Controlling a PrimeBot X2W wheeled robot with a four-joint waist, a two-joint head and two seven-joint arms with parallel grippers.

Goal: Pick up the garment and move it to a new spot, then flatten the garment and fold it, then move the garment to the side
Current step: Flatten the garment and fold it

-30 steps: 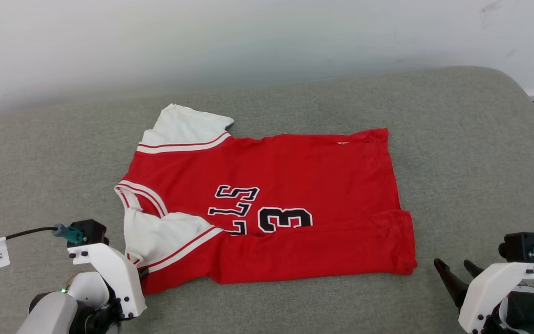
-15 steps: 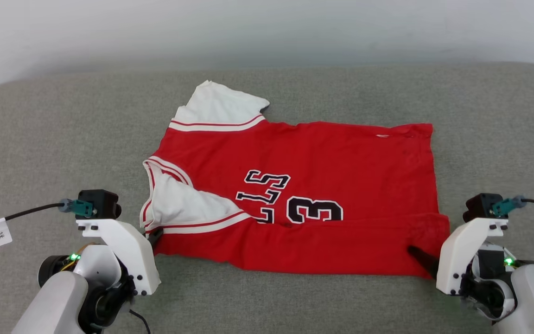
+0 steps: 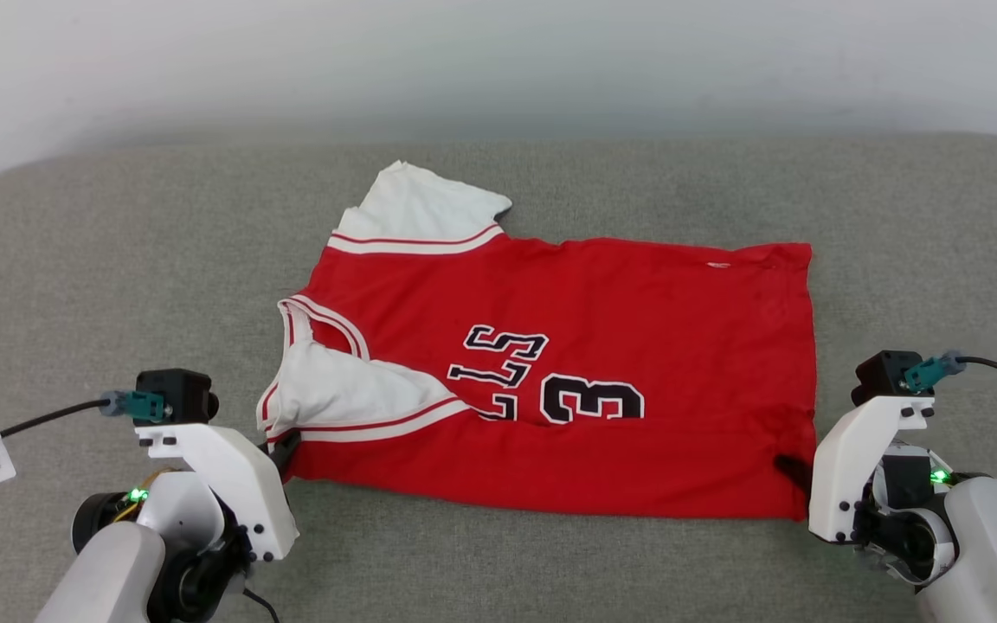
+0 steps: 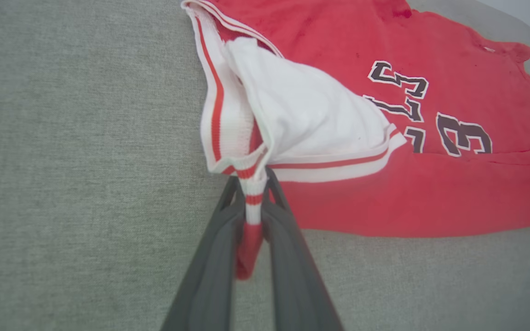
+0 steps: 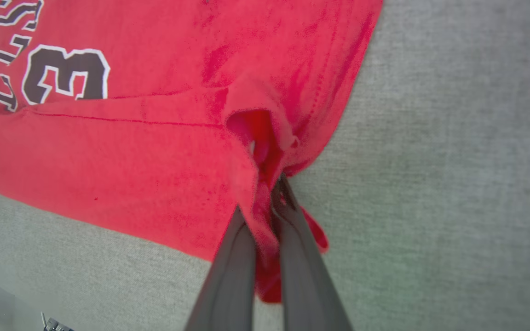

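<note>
Inside our left claw (image 4: pixel 251 177) we clamped the striped sleeve trim of the garment (image 3: pixel 602 346). Our right claw (image 5: pixel 265 197) was clamped on its red hem corner.

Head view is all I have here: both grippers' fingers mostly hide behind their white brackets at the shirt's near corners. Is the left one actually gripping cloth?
Observer: Yes; the left wrist view shows the left gripper shut on the garment, pinching the striped trim.
Operator: And the right?
Observer: In the right wrist view the right gripper is shut on a bunched red hem corner.
Operator: Deep bite?
Observer: Red cloth runs down between its fingers toward the wrist.
</note>
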